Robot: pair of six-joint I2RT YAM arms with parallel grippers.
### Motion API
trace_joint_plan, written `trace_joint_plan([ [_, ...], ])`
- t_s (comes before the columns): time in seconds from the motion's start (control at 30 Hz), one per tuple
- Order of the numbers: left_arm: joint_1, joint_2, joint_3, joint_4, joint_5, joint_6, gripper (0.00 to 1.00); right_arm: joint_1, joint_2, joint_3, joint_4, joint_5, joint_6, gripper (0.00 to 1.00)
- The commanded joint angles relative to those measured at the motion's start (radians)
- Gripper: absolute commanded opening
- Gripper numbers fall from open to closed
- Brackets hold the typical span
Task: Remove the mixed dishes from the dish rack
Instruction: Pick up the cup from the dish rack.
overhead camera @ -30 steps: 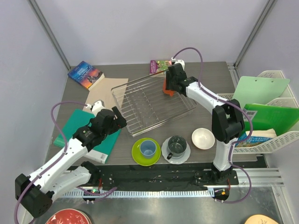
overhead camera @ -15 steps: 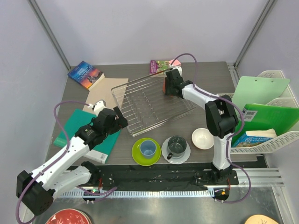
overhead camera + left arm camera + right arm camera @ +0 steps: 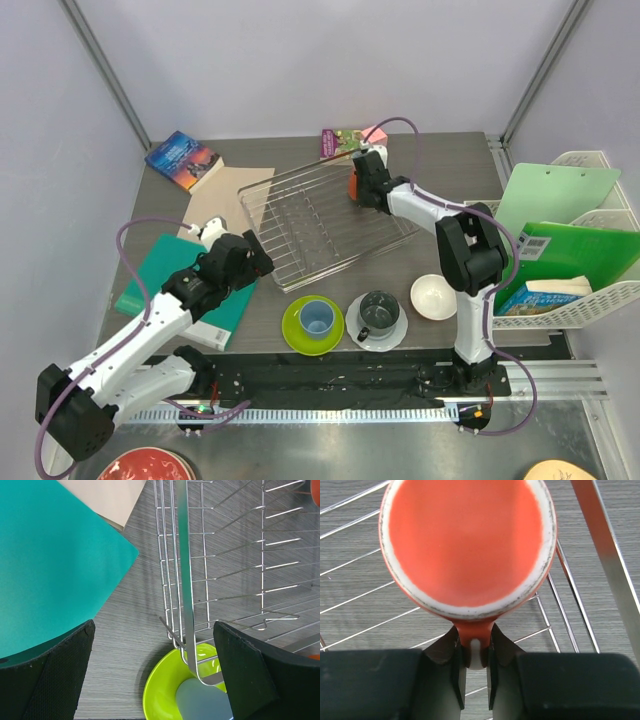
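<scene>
The wire dish rack (image 3: 320, 215) stands mid-table and holds only the orange mug (image 3: 351, 188) at its far right corner. My right gripper (image 3: 364, 184) is shut on the mug's handle; in the right wrist view the fingers (image 3: 455, 667) pinch the handle below the mug (image 3: 467, 540). My left gripper (image 3: 255, 258) is open and empty at the rack's near left corner (image 3: 182, 630). The light blue cup (image 3: 317, 318) sits on the lime-green plate (image 3: 293, 335). The dark grey mug (image 3: 377, 312) sits on the pale plate (image 3: 390, 341). The white bowl (image 3: 435, 296) stands to the right.
A teal book (image 3: 165, 275) lies under my left arm, and it also shows in the left wrist view (image 3: 50, 560). Another book (image 3: 182, 158) and a tan sheet (image 3: 235, 195) lie at the far left. White lattice baskets (image 3: 575, 300) with folders stand at the right edge.
The right arm's elbow has swung in toward the rack while its gripper stays at the orange mug. The left arm has barely moved.
</scene>
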Motion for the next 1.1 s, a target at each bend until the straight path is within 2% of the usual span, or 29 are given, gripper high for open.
trace_joint_plan([
  [0.0, -0.002, 0.005, 0.001, 0.032, 0.004, -0.005, 1.00, -0.005, -0.082, -0.021, 0.034, 0.004, 0.022, 0.01],
  [0.13, -0.001, -0.001, -0.003, 0.033, 0.000, -0.007, 1.00, -0.002, -0.165, -0.046, 0.048, -0.013, 0.047, 0.01],
  [0.43, -0.001, -0.006, 0.035, 0.029, -0.039, -0.005, 1.00, 0.046, -0.489, -0.105, 0.110, -0.089, 0.087, 0.01],
  [0.57, -0.002, -0.008, 0.050, 0.045, -0.034, -0.004, 1.00, 0.046, -0.605, -0.176, 0.149, -0.161, 0.175, 0.01],
  [0.73, 0.000, -0.020, 0.078, 0.090, -0.006, -0.044, 1.00, 0.044, -0.779, -0.385, 0.374, -0.315, 0.356, 0.01],
  [0.8, 0.000, -0.035, 0.075, 0.150, 0.007, -0.070, 1.00, 0.046, -0.810, -0.467, 0.550, -0.362, 0.491, 0.01],
  [0.9, 0.000, -0.081, 0.055, 0.289, 0.056, -0.065, 1.00, 0.058, -0.842, -0.601, 0.774, -0.476, 0.602, 0.01],
  [0.97, -0.002, -0.115, 0.034, 0.361, 0.115, -0.047, 1.00, 0.078, -0.866, -0.653, 0.834, -0.511, 0.642, 0.01],
  [1.0, -0.002, -0.124, 0.024, 0.468, 0.145, -0.012, 1.00, 0.105, -0.877, -0.662, 0.842, -0.516, 0.639, 0.01],
  [1.07, 0.000, -0.132, 0.007, 0.565, 0.242, 0.008, 1.00, 0.137, -0.896, -0.681, 0.842, -0.525, 0.620, 0.01],
])
